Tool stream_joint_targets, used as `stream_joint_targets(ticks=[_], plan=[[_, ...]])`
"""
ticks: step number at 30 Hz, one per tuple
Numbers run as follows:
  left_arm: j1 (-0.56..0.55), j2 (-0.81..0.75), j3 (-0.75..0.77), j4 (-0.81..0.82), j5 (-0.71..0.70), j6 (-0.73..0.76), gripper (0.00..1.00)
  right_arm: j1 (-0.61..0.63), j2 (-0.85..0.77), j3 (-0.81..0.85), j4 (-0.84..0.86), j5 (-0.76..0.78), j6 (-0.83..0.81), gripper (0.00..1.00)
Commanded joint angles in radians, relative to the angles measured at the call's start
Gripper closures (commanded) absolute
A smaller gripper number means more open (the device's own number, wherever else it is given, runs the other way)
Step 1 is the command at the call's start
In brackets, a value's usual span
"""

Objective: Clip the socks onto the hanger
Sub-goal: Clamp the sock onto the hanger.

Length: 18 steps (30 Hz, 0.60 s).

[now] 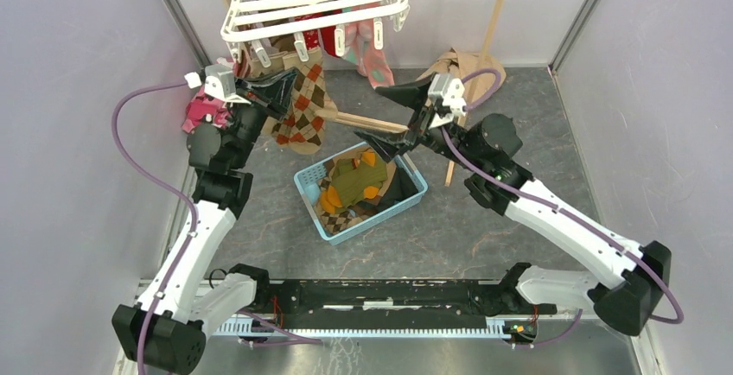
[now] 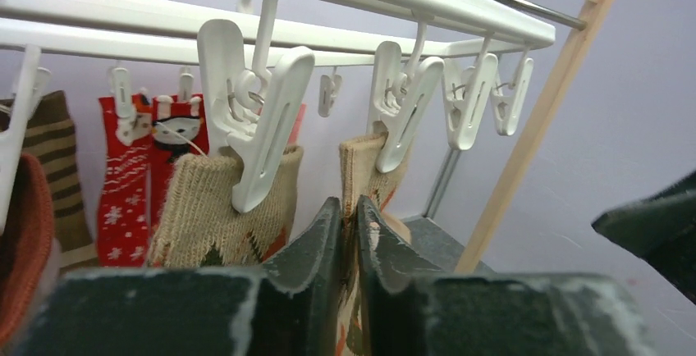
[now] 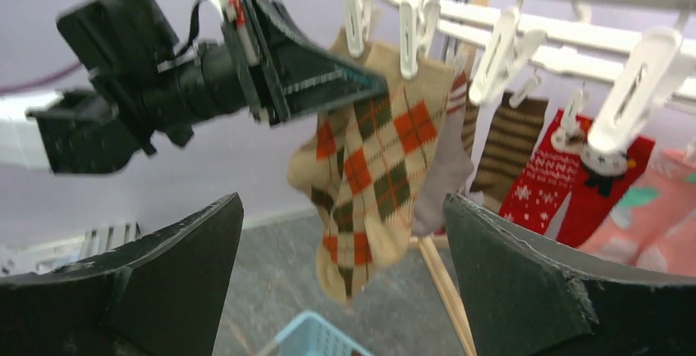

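Two pincers: left gripper (image 2: pixel 350 208) clenched on the brown-orange-cream argyle sock (image 3: pixel 369 151) — likely steadying its cuff under a clip (image 2: pixel 402 110) of the white plastic hanger (image 2: pixel 123 44); right gripper (image 3: pixel 341 204) gapes empty.

A blue basket (image 1: pixel 380 213) sits before me on the grey floor (image 1: pixel 501 237). Beyond it stands a thin wooden rack (image 1: pixel 495 12) (one slat lies just past the basket's far rim). Beyond the basket to the right, a beige cloth (image 1: pixel 467 62); to its left, a pink camouflage garment (image 1: pixel 200 114).

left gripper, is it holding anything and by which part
The left gripper pinches a brown-orange-cream argyle fabric sock by its upper leg, just under the clipped cuff. The right gripper is open and empty.
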Motion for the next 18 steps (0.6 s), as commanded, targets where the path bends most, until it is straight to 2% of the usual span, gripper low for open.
stream_joint_targets(ticks=[1,3,7,10,16,18], plan=[[0.005,-0.048,0.049,-0.081,-0.094,0.027,0.73,0.004,-0.094,-0.091,-0.135,0.064,-0.077,0.02],[0.005,-0.074,0.056,-0.132,-0.128,0.027,0.57,0.003,-0.132,-0.133,-0.175,0.086,-0.098,0.02],[0.005,-0.135,0.074,-0.247,-0.153,0.026,0.35,0.004,-0.195,-0.200,-0.233,0.126,-0.140,0.02],[0.005,-0.183,0.093,-0.351,-0.157,0.027,0.29,0.002,-0.218,-0.223,-0.271,0.150,-0.159,0.02],[0.005,-0.310,0.127,-0.643,-0.163,0.008,0.03,0.000,-0.241,-0.256,-0.339,0.199,-0.162,0.02],[0.005,-0.353,0.119,-0.714,-0.132,-0.010,0.00,0.000,-0.239,-0.267,-0.361,0.229,-0.144,0.02]])
